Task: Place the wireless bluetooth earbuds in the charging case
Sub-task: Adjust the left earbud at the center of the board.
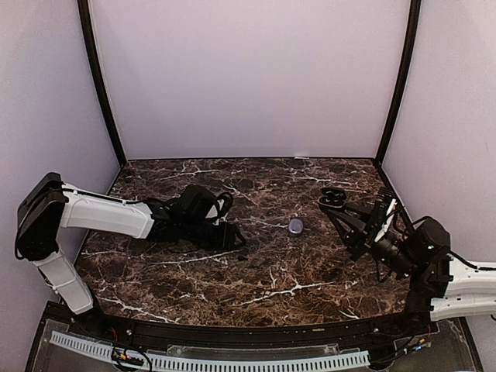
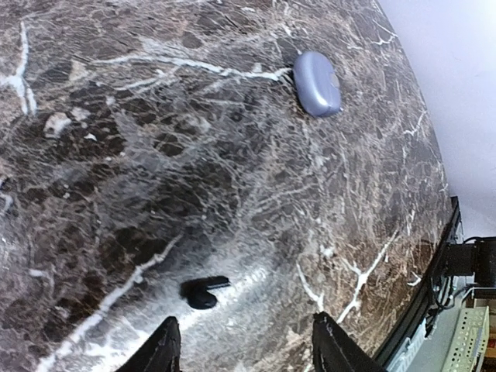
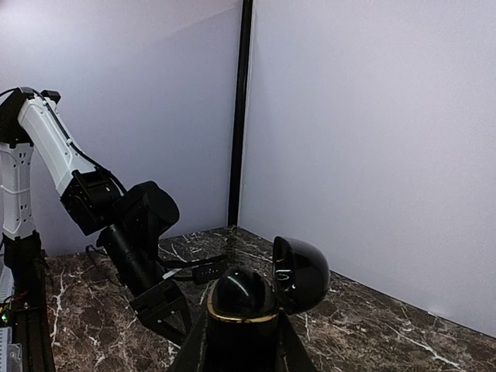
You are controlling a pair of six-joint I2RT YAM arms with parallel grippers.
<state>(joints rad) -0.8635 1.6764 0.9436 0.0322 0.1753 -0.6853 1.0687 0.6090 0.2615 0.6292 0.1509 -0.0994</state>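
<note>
Your left end effector (image 2: 244, 353) is released, jaws apart over the open bench (image 1: 271, 294). The dark earbud (image 2: 203, 291) lies just ahead at 11 o'clock, with a pale purple pod (image 2: 316, 83) beyond at 1 o'clock. Your right end effector (image 3: 239, 345) grasps the open black charging case (image 3: 240, 298), raised near the bench's 2 o'clock edge.

Polished marble-look table (image 1: 271, 271), glossy black gold-rimmed plastic charging case (image 3: 240, 296); shiny smooth dark earbud (image 2: 203, 292)

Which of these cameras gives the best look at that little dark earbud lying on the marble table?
The left wrist view: the dark earbud lies large and sharp, just ahead of the left gripper. The top view shows it only as a speck; in the right wrist view I cannot find it.
</note>
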